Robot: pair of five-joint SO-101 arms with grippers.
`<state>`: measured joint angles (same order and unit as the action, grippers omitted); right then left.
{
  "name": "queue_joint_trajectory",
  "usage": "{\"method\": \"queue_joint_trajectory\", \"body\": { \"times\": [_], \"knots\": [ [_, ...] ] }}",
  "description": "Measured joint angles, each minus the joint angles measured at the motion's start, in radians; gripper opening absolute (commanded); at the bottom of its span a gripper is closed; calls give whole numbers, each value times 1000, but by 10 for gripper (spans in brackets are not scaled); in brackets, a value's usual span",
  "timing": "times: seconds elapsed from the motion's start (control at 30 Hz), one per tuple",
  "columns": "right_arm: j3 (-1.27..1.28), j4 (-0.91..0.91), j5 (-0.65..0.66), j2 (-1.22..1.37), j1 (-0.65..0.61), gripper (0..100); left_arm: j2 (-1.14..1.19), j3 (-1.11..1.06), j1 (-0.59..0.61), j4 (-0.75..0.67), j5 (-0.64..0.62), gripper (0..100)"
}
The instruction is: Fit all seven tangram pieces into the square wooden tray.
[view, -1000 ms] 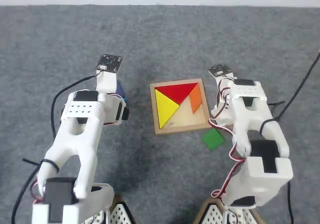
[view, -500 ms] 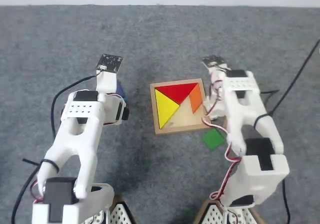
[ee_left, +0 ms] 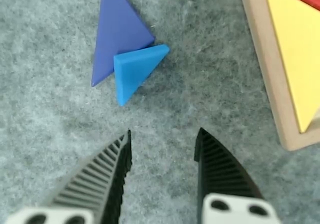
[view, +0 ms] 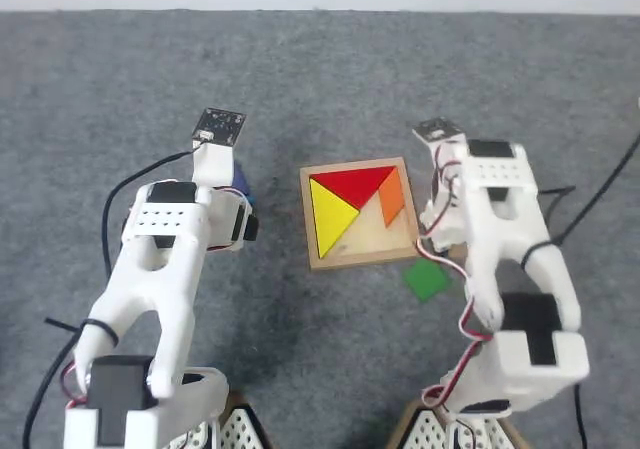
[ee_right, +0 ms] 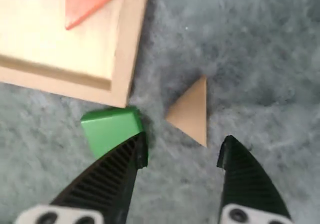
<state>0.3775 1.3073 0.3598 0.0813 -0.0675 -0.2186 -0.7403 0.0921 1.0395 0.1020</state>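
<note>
Fingers apart, the right end effector [ee_right: 185, 141] is hovering over the tan triangle [ee_right: 191, 112] off the tray's [ee_right: 132, 44] corner, the left end effector [ee_left: 163, 133] likewise by the light blue triangle [ee_left: 132, 69].

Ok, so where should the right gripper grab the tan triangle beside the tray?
Come straight down from above and pinch across its side edges: the tan triangle lies flat on the grey mat, clear of the green piece, ahead of the open right gripper.
</note>
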Motion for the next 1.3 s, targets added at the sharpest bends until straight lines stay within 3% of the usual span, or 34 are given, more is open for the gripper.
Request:
{"method": "queue_joint_trajectory", "body": {
  "times": [0.27,0.4,0.6,1.0,1.3],
  "knots": [
    [127,-189,6,14,2,241,0,0,0,0,0,199],
    [77,-198,6,106,14,238,0,0,0,0,0,199],
    [-3,-175,6,166,58,126,0,0,0,0,0,199],
    [-37,-175,-44,157,68,88,0,0,0,0,0,199],
    [-49,-149,-186,-31,-150,88,0,0,0,0,0,199]
  ]
}}
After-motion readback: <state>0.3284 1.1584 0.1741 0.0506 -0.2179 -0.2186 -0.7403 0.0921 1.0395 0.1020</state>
